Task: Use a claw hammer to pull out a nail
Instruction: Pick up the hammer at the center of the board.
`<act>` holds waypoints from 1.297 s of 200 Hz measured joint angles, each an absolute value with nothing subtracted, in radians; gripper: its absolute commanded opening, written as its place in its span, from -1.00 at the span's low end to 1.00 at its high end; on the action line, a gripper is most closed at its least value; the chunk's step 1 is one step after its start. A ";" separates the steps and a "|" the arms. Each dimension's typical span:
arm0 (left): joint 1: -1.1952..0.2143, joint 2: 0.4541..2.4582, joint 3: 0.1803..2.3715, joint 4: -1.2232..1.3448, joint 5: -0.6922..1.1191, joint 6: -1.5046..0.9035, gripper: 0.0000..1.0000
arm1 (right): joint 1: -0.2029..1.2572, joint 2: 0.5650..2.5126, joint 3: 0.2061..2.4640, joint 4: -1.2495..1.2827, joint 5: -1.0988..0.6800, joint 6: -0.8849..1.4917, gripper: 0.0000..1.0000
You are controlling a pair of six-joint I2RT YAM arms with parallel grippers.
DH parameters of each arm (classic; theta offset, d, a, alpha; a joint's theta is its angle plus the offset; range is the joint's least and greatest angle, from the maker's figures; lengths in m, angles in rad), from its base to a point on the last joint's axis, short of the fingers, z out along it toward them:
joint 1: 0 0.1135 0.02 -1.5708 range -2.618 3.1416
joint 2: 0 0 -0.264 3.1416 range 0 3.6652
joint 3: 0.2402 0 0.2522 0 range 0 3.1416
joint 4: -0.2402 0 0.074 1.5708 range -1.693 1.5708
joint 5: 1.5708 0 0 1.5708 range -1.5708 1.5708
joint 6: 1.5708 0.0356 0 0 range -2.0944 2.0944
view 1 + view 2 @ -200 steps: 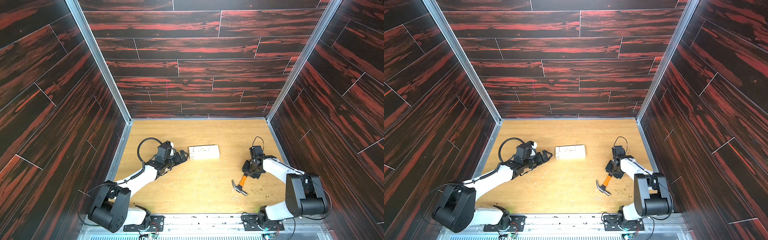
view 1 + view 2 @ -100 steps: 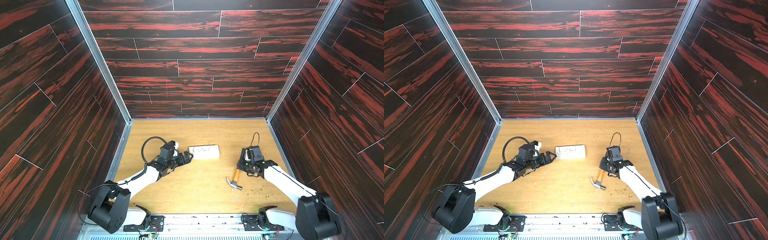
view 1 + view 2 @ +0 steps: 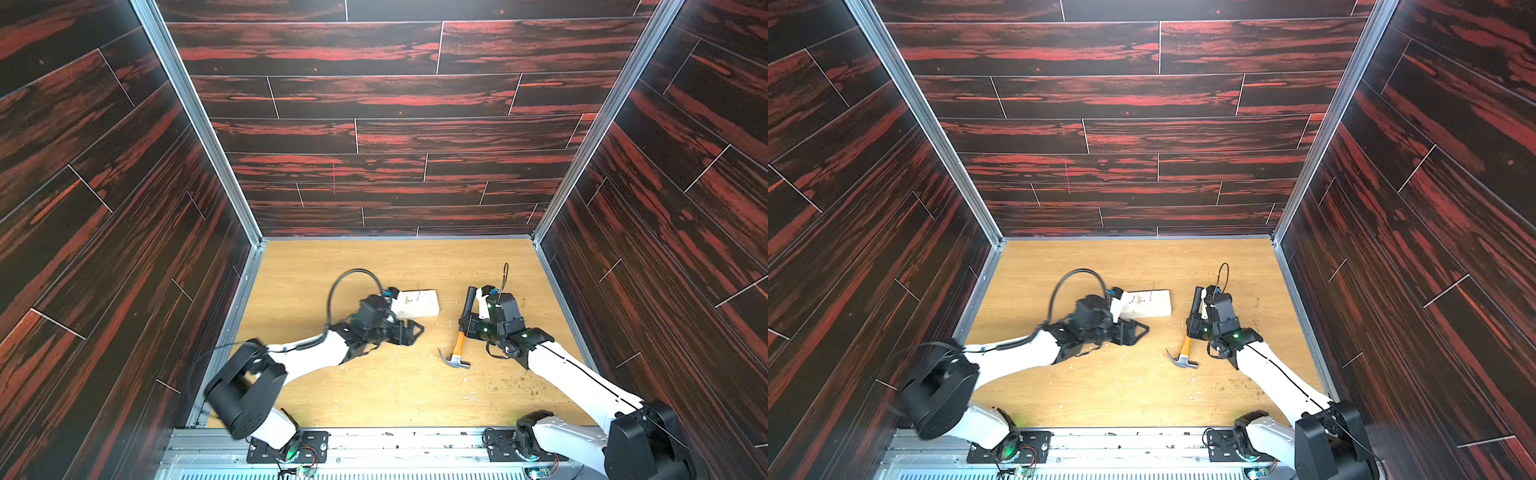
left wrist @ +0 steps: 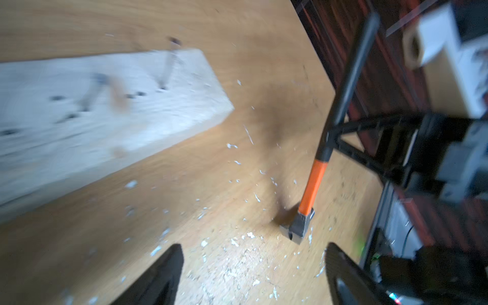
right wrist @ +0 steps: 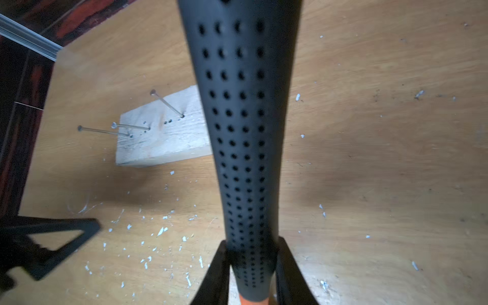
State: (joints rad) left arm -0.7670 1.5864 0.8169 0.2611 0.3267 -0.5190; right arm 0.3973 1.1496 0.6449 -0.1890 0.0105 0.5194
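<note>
I have the right gripper (image 5: 250, 264) pinching the small claw hammer (image 3: 458, 343), with its shiny steel head, orange neck and black dimpled handle. Both jaws press against the lower handle just above the orange. My landmark is the pale rectangular wooden block (image 3: 419, 303) lying on the light wood tabletop (image 3: 374, 266). The hammer stands off the block's right end, apart from it. Its handle tilts up level with the block and its head sits lower, nearer the robot bases than the block. In the left wrist view the head is down at the tabletop beside its shadow, but I cannot tell whether it touches.

3 thin steel nails (image 5: 130, 126) stick out of the block's top face, all leaning.

The left gripper (image 4: 253, 264) sits just beside the block's near long side, its fingers spread and nothing between them. In both top views its wrist covers the block's left end. White chips litter the tabletop between block and hammer.
</note>
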 measured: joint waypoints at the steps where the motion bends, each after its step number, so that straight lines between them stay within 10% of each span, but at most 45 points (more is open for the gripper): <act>1: -0.769 1.588 0.818 0.262 0.326 -0.516 0.53 | 0.397 1.150 0.645 -0.189 0.009 0.519 -1.00; 112: -0.870 1.877 0.997 0.392 0.342 -0.467 0.18 | 0.406 1.189 0.635 -0.112 -0.155 0.603 -1.00; 259: -0.869 1.906 1.005 0.462 0.385 -0.511 -0.89 | 0.370 1.272 0.652 -0.056 -0.297 0.659 -0.84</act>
